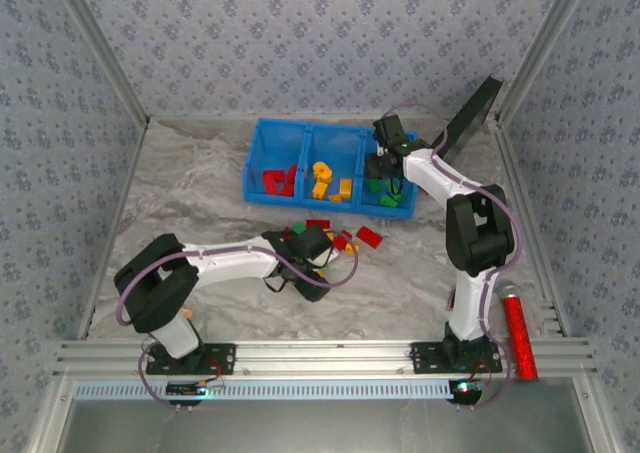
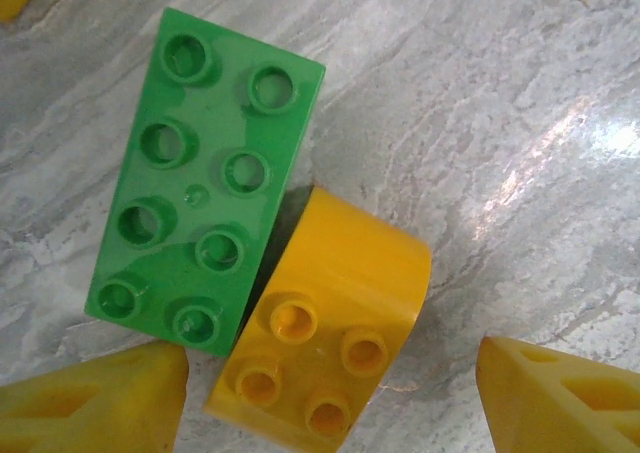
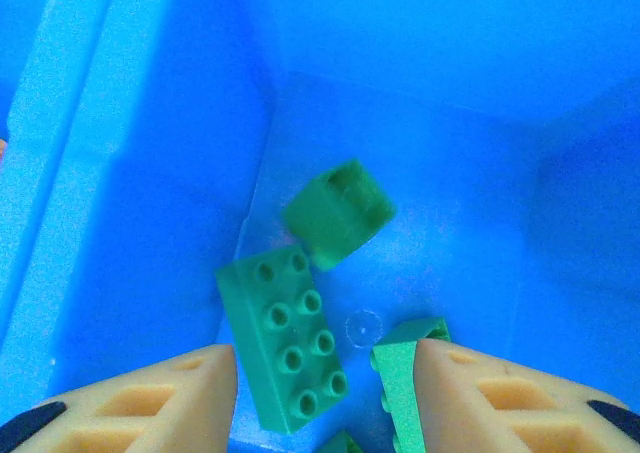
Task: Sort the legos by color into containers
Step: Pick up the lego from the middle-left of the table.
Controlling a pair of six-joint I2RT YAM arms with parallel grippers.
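Note:
The blue bin (image 1: 305, 133) stands at the back of the table, with red legos (image 1: 278, 181) in its left compartment, yellow ones (image 1: 330, 181) in the middle and green ones (image 1: 382, 188) on the right. My right gripper (image 1: 386, 178) (image 3: 325, 403) hangs open inside the green compartment. A green brick (image 3: 398, 383) lies beneath its right finger, while a green 2x4 (image 3: 285, 338) and a small green brick (image 3: 340, 213) lie on the floor. My left gripper (image 1: 320, 256) (image 2: 330, 408) is open low over the loose pile. A yellow curved brick (image 2: 325, 328) lies between its fingers, touching a green 2x4 (image 2: 205, 178).
Loose red, green and yellow bricks (image 1: 345, 238) and a red wedge (image 1: 370, 236) lie just in front of the bin. A black panel (image 1: 470, 113) leans at the back right corner. A red cylinder (image 1: 518, 333) stands by the right arm's base.

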